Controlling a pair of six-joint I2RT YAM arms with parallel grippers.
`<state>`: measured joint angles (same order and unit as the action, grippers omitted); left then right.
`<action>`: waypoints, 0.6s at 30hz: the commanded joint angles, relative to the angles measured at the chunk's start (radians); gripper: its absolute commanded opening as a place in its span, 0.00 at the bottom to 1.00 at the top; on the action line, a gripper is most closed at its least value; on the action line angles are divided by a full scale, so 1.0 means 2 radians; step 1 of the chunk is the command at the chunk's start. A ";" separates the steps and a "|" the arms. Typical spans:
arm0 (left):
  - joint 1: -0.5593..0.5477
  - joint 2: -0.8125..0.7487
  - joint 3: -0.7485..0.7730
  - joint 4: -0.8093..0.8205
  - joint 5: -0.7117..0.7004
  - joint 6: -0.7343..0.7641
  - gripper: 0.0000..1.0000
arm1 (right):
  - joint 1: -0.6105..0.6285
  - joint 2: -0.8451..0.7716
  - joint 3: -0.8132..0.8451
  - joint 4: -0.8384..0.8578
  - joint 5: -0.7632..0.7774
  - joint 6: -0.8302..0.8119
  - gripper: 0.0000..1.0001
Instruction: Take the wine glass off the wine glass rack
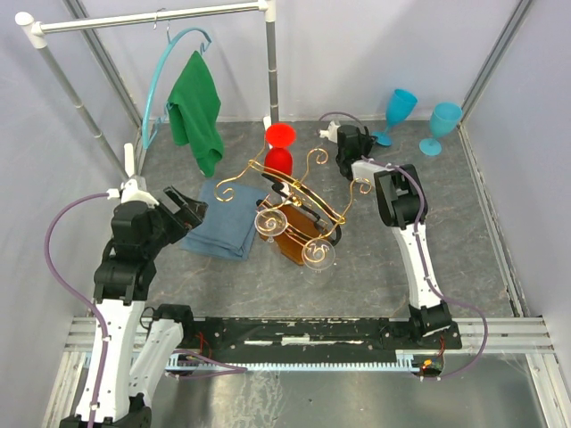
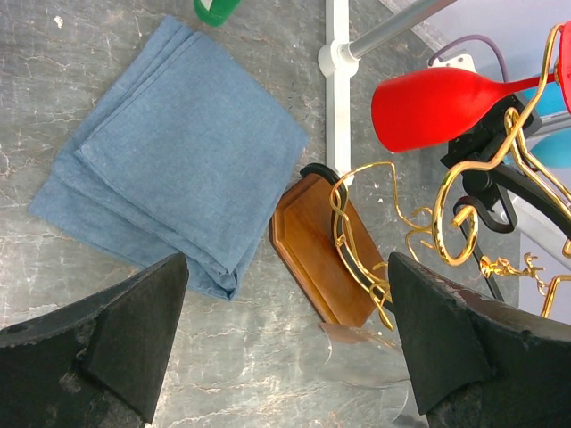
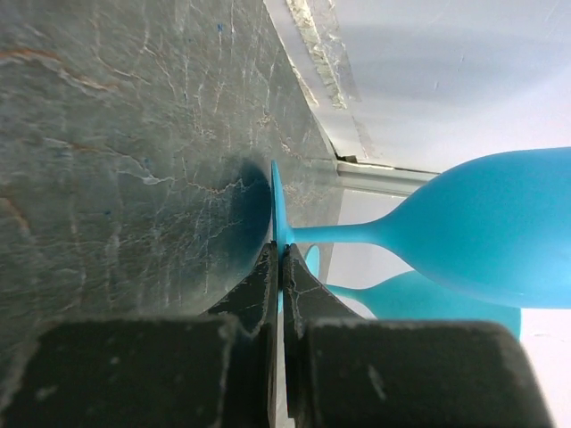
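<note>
The wine glass rack (image 1: 299, 189), gold scrolled wire on a brown wooden base (image 2: 314, 245), stands mid-table. Two clear wine glasses (image 1: 270, 221) (image 1: 318, 252) hang upside down on its near side, and a red one (image 1: 279, 147) hangs on the far side. My left gripper (image 1: 189, 209) is open over the table, left of the rack. In the left wrist view a clear glass bowl (image 2: 366, 357) lies close to the right finger of the left gripper (image 2: 287, 294). My right gripper (image 1: 344, 143) is shut behind the rack, with the foot of a blue wine glass in it.
A folded blue cloth (image 1: 223, 227) lies left of the rack. A white clothes rail (image 1: 147, 20) at the back left carries a green cloth (image 1: 198, 107) and a blue hanger (image 1: 165, 71). Two blue glasses (image 1: 399, 109) (image 1: 443, 125) stand back right, one foot (image 3: 278, 209) right at my right fingertips.
</note>
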<state>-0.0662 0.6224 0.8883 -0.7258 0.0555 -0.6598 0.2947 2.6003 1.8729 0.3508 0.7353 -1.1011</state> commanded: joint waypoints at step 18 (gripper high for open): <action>-0.001 -0.023 0.008 -0.008 0.010 0.025 0.99 | 0.026 -0.005 -0.050 -0.035 -0.010 0.041 0.26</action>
<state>-0.0662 0.5880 0.8890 -0.7586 0.0555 -0.6456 0.3302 2.6003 1.8122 0.3584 0.7574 -1.0760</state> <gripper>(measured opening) 0.993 0.235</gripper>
